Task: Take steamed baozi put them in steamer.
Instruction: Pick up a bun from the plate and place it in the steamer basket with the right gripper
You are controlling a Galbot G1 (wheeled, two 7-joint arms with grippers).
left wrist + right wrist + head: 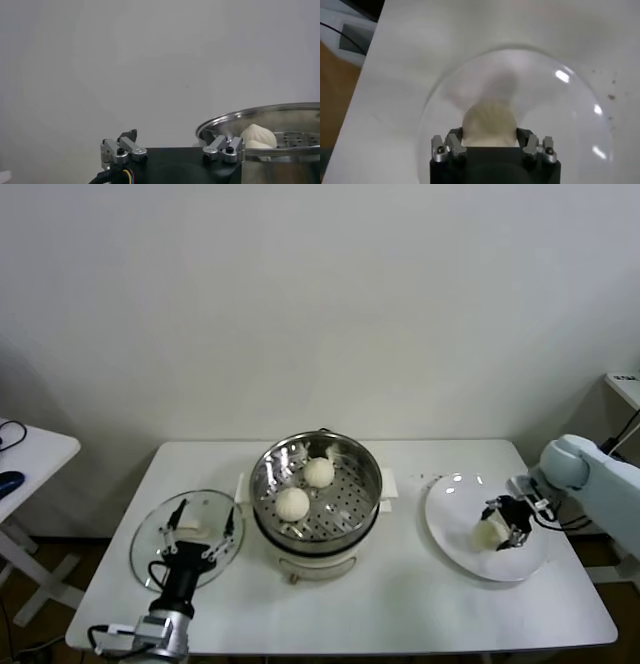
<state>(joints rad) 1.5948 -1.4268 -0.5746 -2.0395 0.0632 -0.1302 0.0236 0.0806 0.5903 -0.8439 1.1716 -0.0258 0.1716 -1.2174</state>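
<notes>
Left end effector (200, 534) open, right end effector (508, 522) gripping baozi (489, 532)

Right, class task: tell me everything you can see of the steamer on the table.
The steamer is a round, shiny steel pot on a white base with white side handles, standing upright mid-table. Its perforated inner tray holds two off-white baozi side by side. No lid is on it. The left gripper sits to its left over a glass lid; nothing grips the pot.

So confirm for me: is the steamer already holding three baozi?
No. In the head view only two baozi sit in the steamer; a third is on the plate at the right gripper.
</notes>
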